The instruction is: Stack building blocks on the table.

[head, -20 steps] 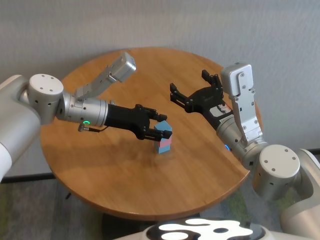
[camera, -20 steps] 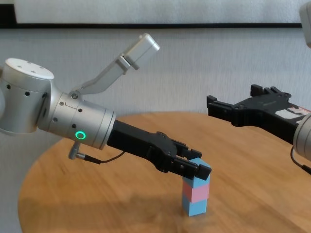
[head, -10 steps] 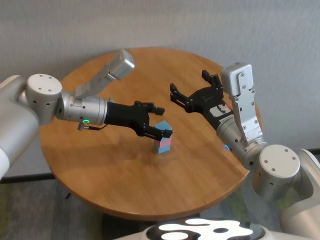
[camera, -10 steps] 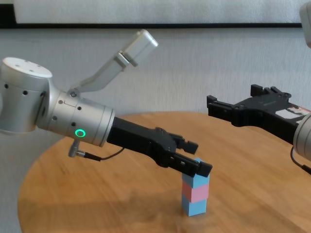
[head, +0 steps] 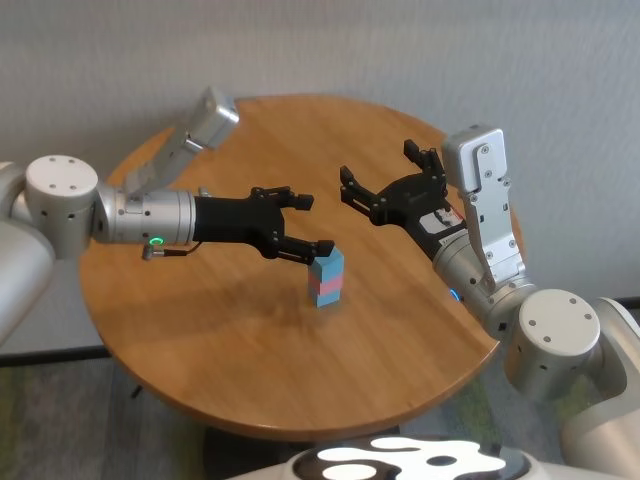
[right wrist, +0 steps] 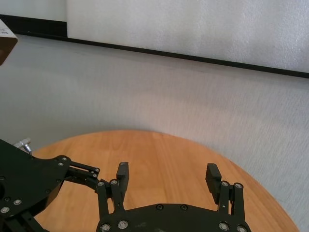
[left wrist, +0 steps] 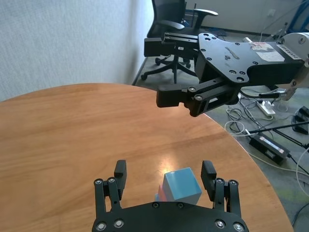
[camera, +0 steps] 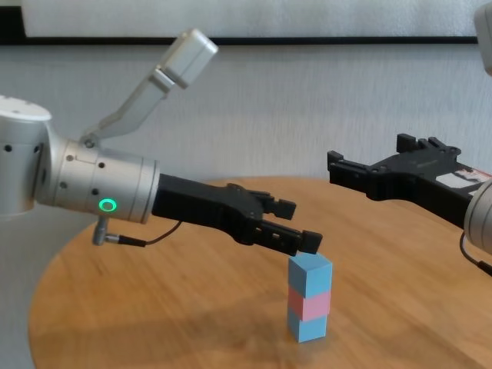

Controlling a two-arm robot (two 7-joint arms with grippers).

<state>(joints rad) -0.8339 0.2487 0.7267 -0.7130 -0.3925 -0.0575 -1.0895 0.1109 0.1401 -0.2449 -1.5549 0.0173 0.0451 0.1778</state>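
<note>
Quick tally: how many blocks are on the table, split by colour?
Blue blocks: 2 (top and bottom of the stack)
Pink blocks: 1 (middle)
Total: 3, all in one stack on the table.

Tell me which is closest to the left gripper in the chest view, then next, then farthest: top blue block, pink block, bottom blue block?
From the left gripper, open just above the stack:
1. Top blue block, right under its fingers.
2. Pink block, in the middle.
3. Bottom blue block, on the table.
</note>
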